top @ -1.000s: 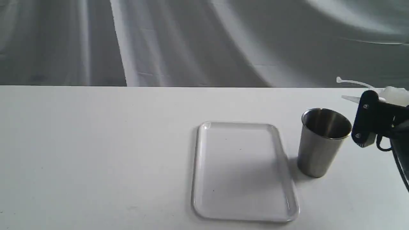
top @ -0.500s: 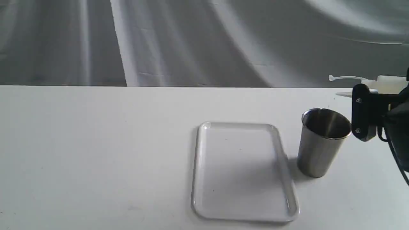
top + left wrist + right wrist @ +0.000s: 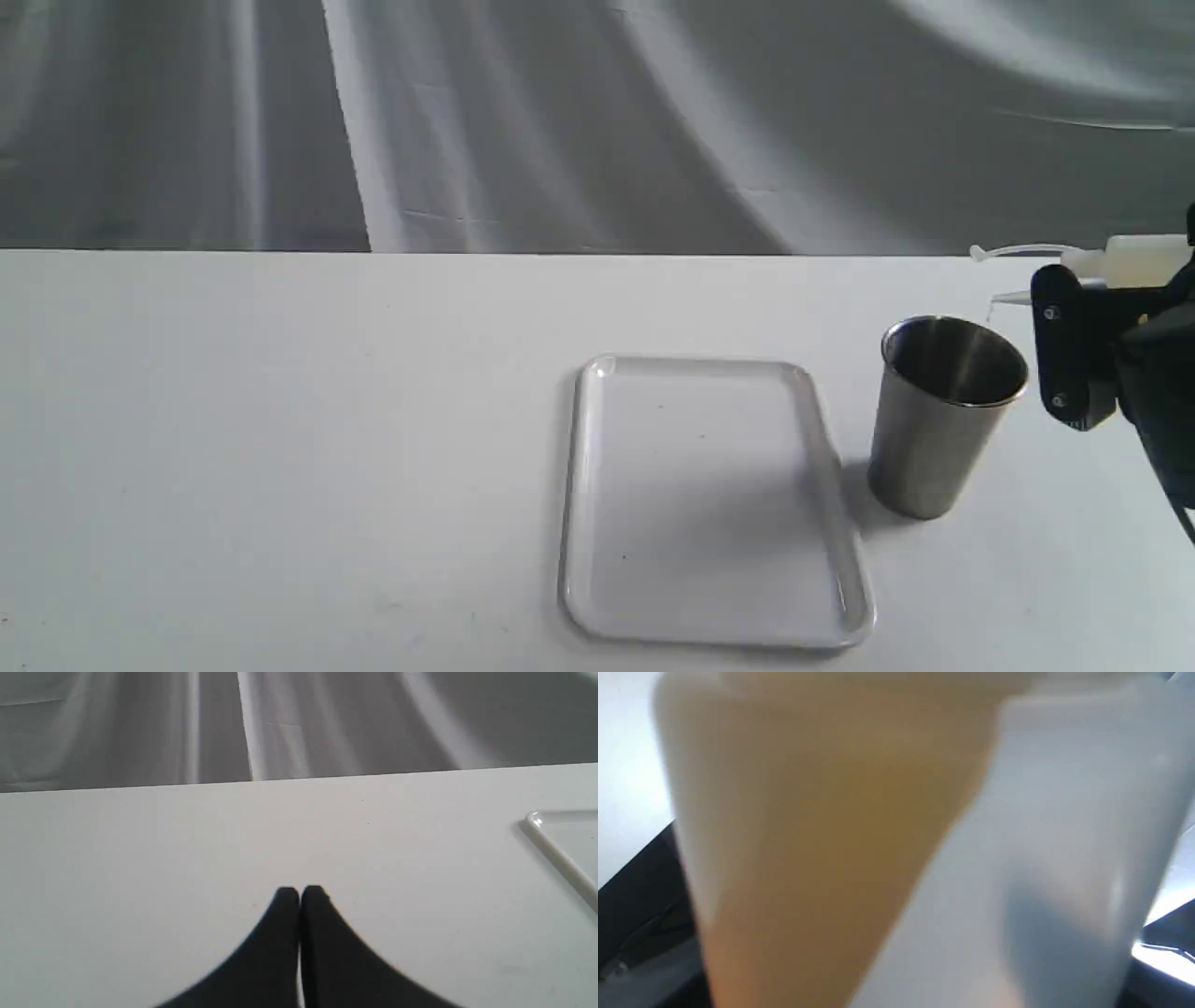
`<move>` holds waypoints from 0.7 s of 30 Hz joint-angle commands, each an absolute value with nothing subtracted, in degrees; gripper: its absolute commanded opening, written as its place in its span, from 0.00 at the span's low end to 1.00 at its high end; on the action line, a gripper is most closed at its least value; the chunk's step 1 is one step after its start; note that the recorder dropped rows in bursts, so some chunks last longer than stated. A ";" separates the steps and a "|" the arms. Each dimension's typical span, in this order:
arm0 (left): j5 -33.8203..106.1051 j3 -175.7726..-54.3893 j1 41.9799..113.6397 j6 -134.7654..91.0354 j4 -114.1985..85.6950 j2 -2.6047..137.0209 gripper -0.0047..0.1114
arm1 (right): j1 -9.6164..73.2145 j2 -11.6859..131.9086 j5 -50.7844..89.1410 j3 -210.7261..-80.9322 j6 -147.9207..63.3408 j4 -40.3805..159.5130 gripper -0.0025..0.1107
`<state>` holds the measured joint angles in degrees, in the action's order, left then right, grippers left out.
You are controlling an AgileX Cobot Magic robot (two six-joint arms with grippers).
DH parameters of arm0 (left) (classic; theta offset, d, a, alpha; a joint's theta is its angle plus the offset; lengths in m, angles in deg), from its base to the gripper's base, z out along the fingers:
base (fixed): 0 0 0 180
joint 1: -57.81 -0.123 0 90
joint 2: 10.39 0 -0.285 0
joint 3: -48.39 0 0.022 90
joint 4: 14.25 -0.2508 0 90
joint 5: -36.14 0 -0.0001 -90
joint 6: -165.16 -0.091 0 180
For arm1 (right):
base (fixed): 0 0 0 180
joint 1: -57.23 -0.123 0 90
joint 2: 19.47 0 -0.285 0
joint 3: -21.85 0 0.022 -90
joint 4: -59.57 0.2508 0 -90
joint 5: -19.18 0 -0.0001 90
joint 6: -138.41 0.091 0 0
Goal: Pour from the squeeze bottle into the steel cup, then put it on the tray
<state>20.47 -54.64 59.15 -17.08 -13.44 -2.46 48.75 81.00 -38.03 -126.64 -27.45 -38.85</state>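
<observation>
While the right gripper clamps the squeeze bottle tipped on its side, amber liquid inside, nozzle just above the rim of the upright steel cup, tray just beside, left gripper fingers pressed together above the table

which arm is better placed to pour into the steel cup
Right. The right gripper holds the squeeze bottle tipped sideways, nozzle near the steel cup. The left gripper is shut, empty, to the left of the tray.

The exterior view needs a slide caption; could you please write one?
Right gripper holds translucent white squeeze bottle, nozzle above brushed steel cup, beside white plastic tray.
</observation>
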 commanded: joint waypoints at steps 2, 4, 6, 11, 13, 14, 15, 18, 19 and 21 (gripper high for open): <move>20.90 -54.39 59.06 -16.81 -13.38 -2.60 0.04 | 48.67 80.72 -39.04 -127.05 -29.00 -40.38 0.02; 20.90 -54.39 59.06 -16.81 -13.38 -2.60 0.04 | 48.67 80.72 -39.04 -127.05 -29.99 -40.38 0.02; 20.90 -54.39 59.06 -16.81 -13.38 -2.60 0.04 | 48.67 80.72 -38.89 -127.05 -31.19 -40.38 0.02; 20.90 -54.39 59.06 -16.81 -13.38 -2.60 0.04 | 48.67 80.72 -38.71 -127.05 -32.72 -40.38 0.02; 20.90 -54.39 59.06 -16.94 -13.38 -2.60 0.04 | 48.67 80.72 -38.71 -127.05 -33.82 -40.38 0.02; 20.90 -54.39 59.06 -16.94 -13.38 -2.60 0.04 | 48.67 80.72 -38.71 -127.05 -34.29 -40.38 0.02; 20.90 -54.39 59.06 -16.94 -13.38 -2.60 0.04 | 48.67 80.72 -38.71 -127.05 -34.29 -40.38 0.02; 20.90 -54.39 59.06 -16.94 -13.38 -2.60 0.04 | 48.67 80.72 -38.71 -127.05 -34.29 -40.38 0.02; 20.90 -54.39 59.06 -16.94 -13.38 -2.60 0.04 | 48.67 80.72 -38.71 -127.05 -34.29 -40.38 0.02; 20.90 -54.39 59.06 -16.94 -13.38 -2.60 0.04 | 48.67 80.72 -38.71 -127.05 -34.58 -40.38 0.02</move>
<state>20.47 -54.64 59.15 -17.08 -13.44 -2.46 48.75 81.00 -37.92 -126.64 -34.23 -38.85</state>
